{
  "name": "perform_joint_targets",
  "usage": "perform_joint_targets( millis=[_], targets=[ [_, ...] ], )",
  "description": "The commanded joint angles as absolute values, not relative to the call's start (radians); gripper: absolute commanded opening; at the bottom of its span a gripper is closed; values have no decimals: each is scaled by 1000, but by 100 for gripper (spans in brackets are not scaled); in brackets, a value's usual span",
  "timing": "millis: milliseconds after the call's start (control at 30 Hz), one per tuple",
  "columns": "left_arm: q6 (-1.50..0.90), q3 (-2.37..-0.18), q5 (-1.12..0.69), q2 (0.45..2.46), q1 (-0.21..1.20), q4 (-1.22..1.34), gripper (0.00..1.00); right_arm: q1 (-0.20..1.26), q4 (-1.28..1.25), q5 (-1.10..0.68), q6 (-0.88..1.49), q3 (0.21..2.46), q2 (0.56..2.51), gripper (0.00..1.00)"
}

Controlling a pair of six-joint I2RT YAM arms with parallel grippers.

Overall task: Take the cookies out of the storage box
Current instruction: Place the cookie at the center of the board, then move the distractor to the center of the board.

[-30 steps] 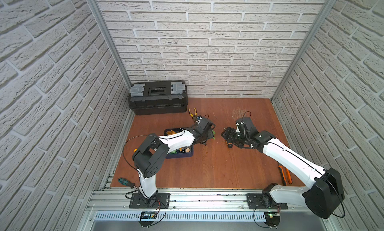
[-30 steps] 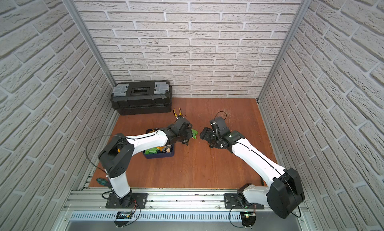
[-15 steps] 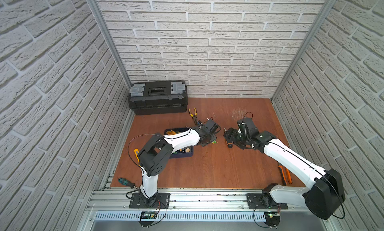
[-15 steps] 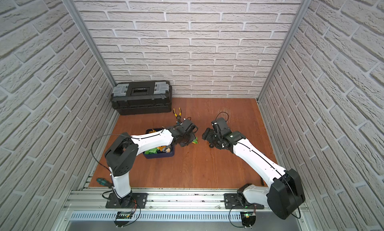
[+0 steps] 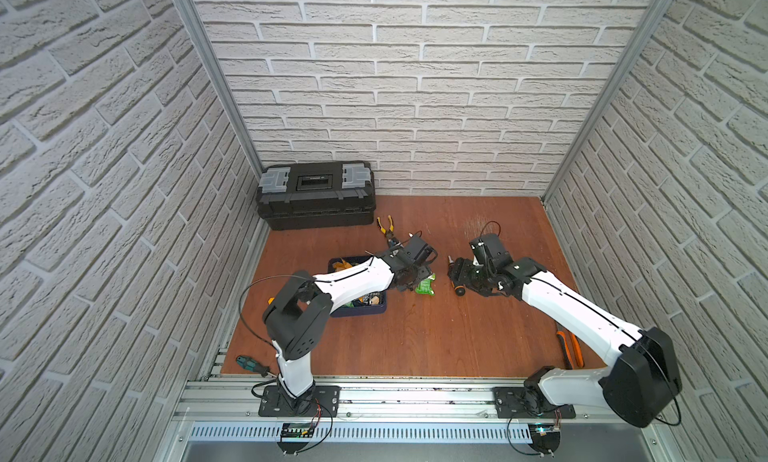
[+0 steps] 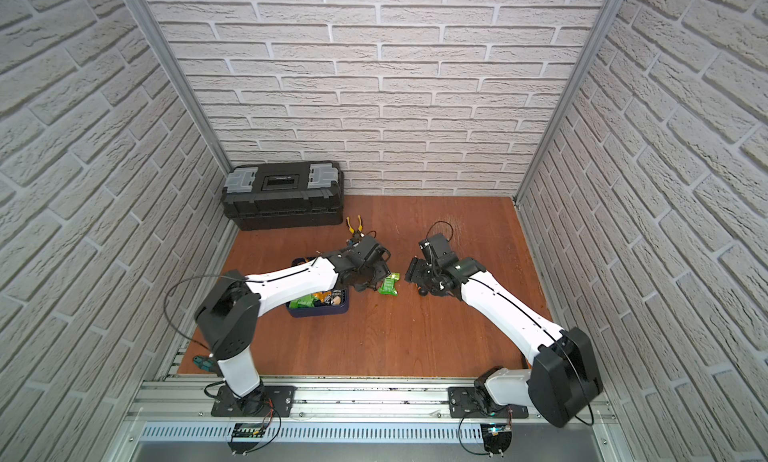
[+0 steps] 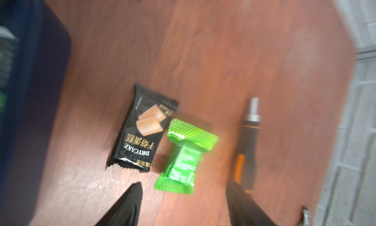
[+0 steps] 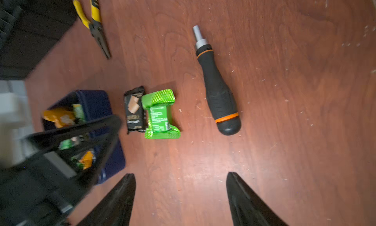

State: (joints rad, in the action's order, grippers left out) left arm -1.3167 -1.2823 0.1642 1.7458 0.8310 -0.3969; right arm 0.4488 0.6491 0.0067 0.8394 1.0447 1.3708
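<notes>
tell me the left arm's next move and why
Probably swing the left end effector, jaws open, over to the shallow navy plastic storage box: the crinkly green foil packet lies free beside the black foil packet, and more packets sit in the box.

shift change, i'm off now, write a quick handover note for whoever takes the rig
Left gripper: open, empty, by the green packet.
Right gripper: open, empty.
Done: black packet and green packet lie side by side on the table, outside the storage box.
Left: several green and orange cookies in the box to take out.
</notes>
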Motion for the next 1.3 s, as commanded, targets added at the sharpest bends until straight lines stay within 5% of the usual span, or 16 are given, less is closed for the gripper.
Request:
perform_joint_targets(
  millis=[0,233,667,1033,1267],
  targets=[
    [-1211,-1253,270,1610,800,-393,70,454,762,129,630,1144,1478,72],
    [-1134,-1105,296,1421,656,-480,67,448,855,161,419,1324,1727,69],
    [-1104,-853,282,1124,495,-560,62,388,868,125,379,1426,1948,62],
    [-1095,-808,247,1074,425,-571,60,282,855,156,366,1348,1915,35],
    [-1074,-790,202,1098,389,-547,60,173,855,163,330,1295,1856,34]
  ],
)
